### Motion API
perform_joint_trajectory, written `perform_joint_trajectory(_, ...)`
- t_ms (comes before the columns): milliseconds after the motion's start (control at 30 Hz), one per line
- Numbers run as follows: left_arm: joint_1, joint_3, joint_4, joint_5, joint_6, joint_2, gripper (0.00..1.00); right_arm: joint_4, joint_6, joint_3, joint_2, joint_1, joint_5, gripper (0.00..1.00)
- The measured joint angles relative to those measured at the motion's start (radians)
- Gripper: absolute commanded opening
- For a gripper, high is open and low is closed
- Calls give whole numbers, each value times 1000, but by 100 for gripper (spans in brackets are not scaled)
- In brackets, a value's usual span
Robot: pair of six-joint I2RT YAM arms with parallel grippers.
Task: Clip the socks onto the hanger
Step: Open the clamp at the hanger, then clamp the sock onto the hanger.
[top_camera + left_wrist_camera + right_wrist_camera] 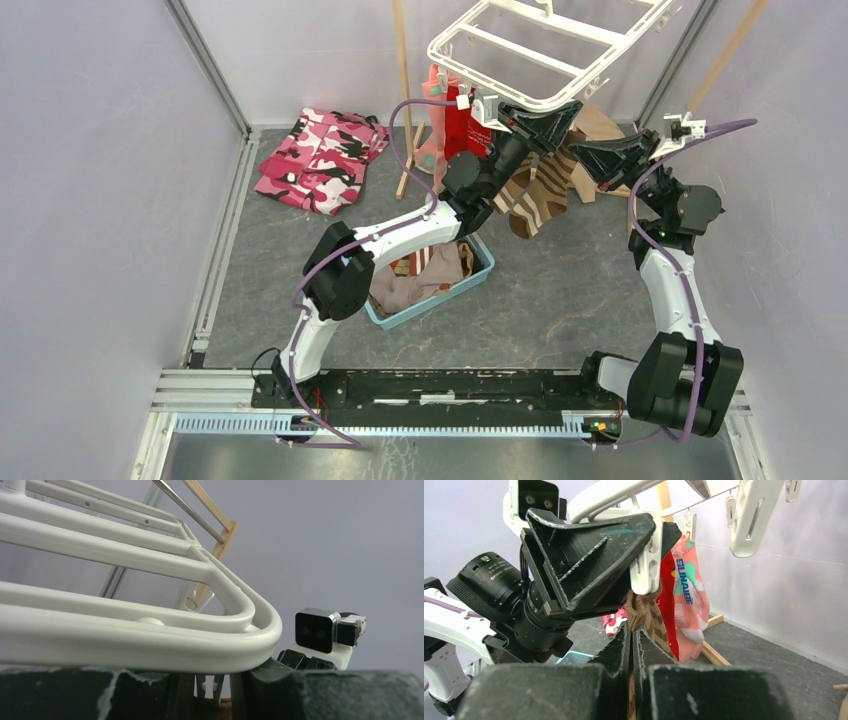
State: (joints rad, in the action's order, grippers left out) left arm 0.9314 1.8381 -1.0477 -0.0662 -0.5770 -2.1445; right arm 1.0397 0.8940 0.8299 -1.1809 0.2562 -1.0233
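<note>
— What does the right gripper hold?
— It is pinched tight on the brown sock, just under a white peg at the corner of the hanger.
— And the left gripper?
— It is partly open, squeezing that peg. A red sock and a pink sock hang behind.

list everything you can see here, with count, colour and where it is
hanger: one, white, raised at the back
clip peg: one of several, white, pinched by the left hand
brown striped sock: at least one, brown and cream, hanging below that peg
red sock: one, red, hanging at the hanger's left
salmon-pink sock: one, beside the red sock
camouflage garment: one, pink, back left floor
basket: one, light blue, centre floor, holding clothes
left hand: black, closed on the clip peg
right hand: black, shut on the brown striped sock
</note>
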Motion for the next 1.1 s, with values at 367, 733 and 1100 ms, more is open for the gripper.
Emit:
perform_joint_trajectory(367, -2, -1, 0, 19, -31, 1, 2, -1, 8, 4, -42, 0, 2, 0)
perform_joint_trajectory(733, -5, -13, -1, 21, -42, 8, 2, 65, 63, 19, -67, 0, 3, 0)
perform_joint_trajectory(1100, -7, -13, -1, 24, -51, 13, 2, 73, 71, 19, -54, -13, -44, 0)
